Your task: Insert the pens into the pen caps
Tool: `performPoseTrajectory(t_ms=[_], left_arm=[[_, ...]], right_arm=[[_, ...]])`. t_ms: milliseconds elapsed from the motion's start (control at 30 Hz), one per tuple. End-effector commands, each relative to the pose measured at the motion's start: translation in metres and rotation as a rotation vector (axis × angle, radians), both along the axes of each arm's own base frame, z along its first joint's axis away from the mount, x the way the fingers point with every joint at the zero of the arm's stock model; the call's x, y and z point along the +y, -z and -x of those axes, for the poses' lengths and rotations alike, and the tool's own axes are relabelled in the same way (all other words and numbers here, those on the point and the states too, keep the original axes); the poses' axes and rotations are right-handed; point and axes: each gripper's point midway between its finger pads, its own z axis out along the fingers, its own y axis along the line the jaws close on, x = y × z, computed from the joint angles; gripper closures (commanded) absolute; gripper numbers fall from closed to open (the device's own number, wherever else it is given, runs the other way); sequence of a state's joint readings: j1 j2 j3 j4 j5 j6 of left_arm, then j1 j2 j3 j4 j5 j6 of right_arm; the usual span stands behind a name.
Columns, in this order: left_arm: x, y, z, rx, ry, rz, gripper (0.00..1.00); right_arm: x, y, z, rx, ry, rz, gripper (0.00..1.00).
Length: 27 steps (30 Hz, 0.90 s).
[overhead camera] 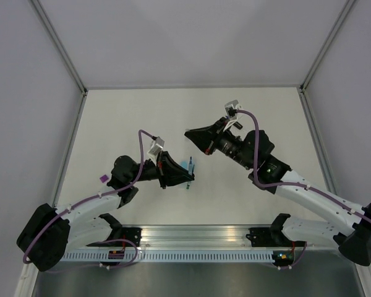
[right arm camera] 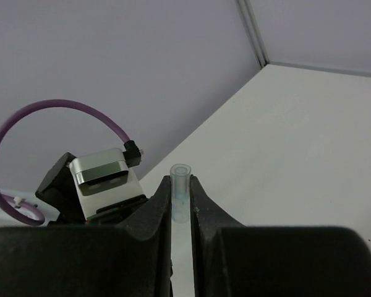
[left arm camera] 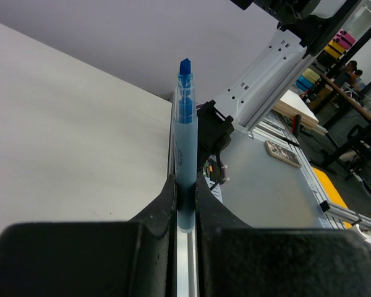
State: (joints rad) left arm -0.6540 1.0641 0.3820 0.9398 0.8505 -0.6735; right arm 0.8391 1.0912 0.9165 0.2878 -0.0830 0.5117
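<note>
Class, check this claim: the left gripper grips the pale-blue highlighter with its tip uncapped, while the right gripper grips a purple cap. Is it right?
Not quite. The cap in the right gripper is pale blue, not purple; the right wrist view shows it clamped there, open end outward. The left gripper does grip the uncapped pale-blue highlighter.
</note>
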Motion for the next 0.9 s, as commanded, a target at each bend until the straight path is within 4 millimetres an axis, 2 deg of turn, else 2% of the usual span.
performPoseTrajectory(t_ms=[0,233,300,533,867], left_arm=[[0.003,-0.016,0.009,-0.063,0.025,0.053,0.98],[0.003,-0.016,0.009,-0.063,0.02,0.05,0.98],[0.003,-0.016,0.009,-0.062,0.017,0.049,0.98],[0.003,-0.015,0.008,-0.059,0.011,0.045,0.98],[0.004,-0.015,0.007,-0.06,0.004,0.044,0.98]], right_arm=[[-0.005,-0.029,0.018,-0.081,-0.036,-0.087,1.0],[-0.013,-0.013,0.028,-0.048,-0.038,-0.068,1.0],[-0.015,-0.014,0.031,-0.052,-0.042,-0.078,1.0],[-0.012,-0.001,0.039,-0.03,-0.076,-0.086,1.0],[-0.007,0.006,0.05,-0.019,-0.106,-0.124,1.0]])
